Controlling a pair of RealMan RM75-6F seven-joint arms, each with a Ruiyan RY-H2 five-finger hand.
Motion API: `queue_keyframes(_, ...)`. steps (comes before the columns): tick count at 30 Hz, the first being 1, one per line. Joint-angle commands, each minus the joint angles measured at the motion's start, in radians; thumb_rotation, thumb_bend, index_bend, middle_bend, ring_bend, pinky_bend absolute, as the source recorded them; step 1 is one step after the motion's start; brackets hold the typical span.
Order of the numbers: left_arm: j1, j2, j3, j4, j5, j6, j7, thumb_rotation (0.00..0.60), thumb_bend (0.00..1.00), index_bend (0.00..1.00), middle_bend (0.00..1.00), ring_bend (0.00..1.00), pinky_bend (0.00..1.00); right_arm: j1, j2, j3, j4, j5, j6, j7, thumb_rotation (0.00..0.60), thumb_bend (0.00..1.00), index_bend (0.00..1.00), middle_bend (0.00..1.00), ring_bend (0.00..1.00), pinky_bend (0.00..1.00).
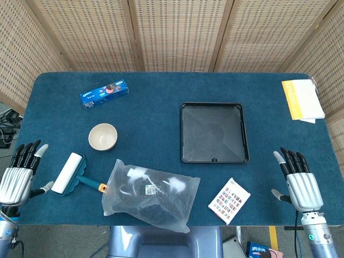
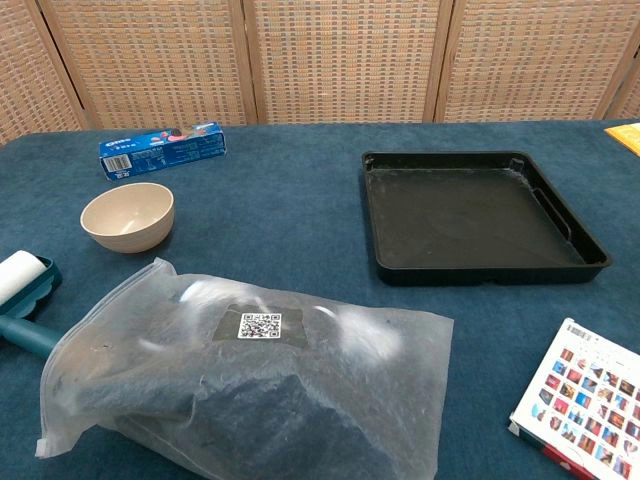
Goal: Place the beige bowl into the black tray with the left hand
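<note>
The beige bowl stands upright on the blue table, left of centre. The black tray, with nothing in it, lies to the right of the bowl. My left hand hovers off the table's left front corner, fingers spread, holding nothing, well to the left of the bowl. My right hand is at the right front corner, also spread and holding nothing. Neither hand appears in the chest view.
A lint roller and a clear plastic bag with dark contents lie in front of the bowl. A blue cookie box sits behind it. A card pack lies near the front right, and yellow papers at the far right.
</note>
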Motion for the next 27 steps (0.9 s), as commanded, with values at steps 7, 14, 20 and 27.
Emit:
queue_keyframes(7, -0.111, -0.02, -0.073, 0.066, -0.096, -0.159, -0.015, 0.6, 0.19, 0.28, 0.0, 0.0, 0.0, 0.004, -0.006, 0.0, 0.008, 0.008, -0.012, 0.001, 0.6, 0.17, 0.0, 0.0, 0.0, 0.0)
queue_keyframes(14, -0.213, -0.064, -0.109, 0.15, -0.165, -0.308, 0.001, 0.6, 0.19, 0.34, 0.0, 0.0, 0.0, 0.004, -0.004, 0.002, 0.008, 0.007, -0.009, 0.01, 0.6, 0.17, 0.0, 0.0, 0.0, 0.0)
queue_keyframes(20, -0.287, -0.124, -0.129, 0.226, -0.2, -0.387, 0.036, 0.6, 0.2, 0.37, 0.0, 0.0, 0.0, 0.005, -0.001, 0.01, 0.017, 0.025, -0.014, 0.032, 0.6, 0.17, 0.0, 0.0, 0.0, 0.0)
queue_keyframes(27, -0.357, -0.17, -0.136, 0.276, -0.229, -0.464, 0.086, 0.6, 0.26, 0.4, 0.0, 0.0, 0.0, 0.004, 0.003, 0.017, 0.024, 0.035, -0.011, 0.055, 0.6, 0.17, 0.0, 0.0, 0.0, 0.0)
